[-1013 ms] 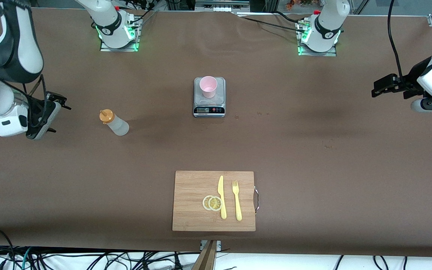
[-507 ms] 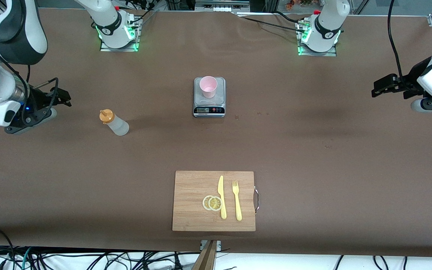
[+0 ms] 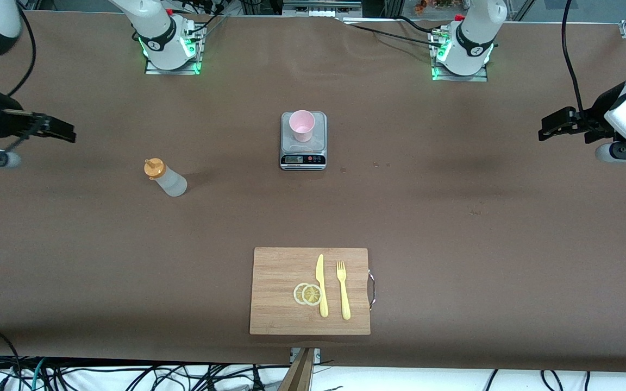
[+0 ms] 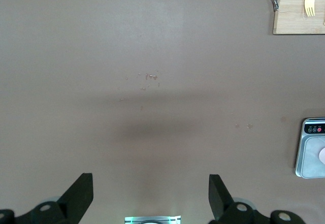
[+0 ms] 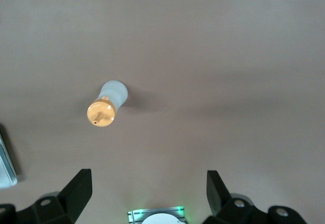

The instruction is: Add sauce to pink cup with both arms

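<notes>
Since a second ago the right gripper has been rising and pulling away toward the right arm's end of the table, and it is now hanging over bare tabletop with its fingers spread wide and holding nothing. The left gripper is waiting over the left arm's end, fingers wide too. The sauce bottle is standing on the table, well apart from the pink cup, which is sitting on the scale. The cutting board is lying nearer the camera
</notes>
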{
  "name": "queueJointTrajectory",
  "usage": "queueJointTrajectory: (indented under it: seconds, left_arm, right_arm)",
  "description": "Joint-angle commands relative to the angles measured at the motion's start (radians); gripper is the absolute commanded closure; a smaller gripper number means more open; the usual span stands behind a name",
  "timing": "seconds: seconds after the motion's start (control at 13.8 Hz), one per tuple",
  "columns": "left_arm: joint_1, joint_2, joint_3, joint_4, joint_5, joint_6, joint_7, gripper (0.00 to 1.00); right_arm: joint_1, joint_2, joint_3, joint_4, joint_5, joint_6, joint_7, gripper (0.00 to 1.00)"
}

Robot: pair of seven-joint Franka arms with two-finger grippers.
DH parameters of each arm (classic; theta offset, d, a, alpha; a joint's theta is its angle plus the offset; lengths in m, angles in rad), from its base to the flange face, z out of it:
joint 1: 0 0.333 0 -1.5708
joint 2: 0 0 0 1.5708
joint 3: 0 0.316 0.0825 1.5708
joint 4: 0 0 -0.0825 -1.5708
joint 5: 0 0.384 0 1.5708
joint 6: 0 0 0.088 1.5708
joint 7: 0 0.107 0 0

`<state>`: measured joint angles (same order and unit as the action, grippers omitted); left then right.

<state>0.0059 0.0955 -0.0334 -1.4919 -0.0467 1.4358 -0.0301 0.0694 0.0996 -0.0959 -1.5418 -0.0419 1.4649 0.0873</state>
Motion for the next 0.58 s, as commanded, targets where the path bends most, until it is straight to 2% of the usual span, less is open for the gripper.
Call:
queueJointTrajectory:
  seconds: [0.0,0.22,0.51]
  left_arm:
    - [-0.003,0.009,0.001,0.027,0.011,-0.014,0.009,0.0]
    - [-0.003,0.009,0.001,0.027,0.011,-0.014,0.009,0.0]
    - [-0.006,0.009,0.001,0.029,0.01,-0.014,0.009,0.0]
  right_arm:
    - [-0.042,-0.02,0.021,0.012,0.029,-0.015,0.039,0.0]
    - [-0.072,-0.021,0.021,-0.001,0.054,0.02,-0.021,0.0]
    - [-0.071,-0.023,0.019,-0.018,0.043,0.061,-0.047,0.0]
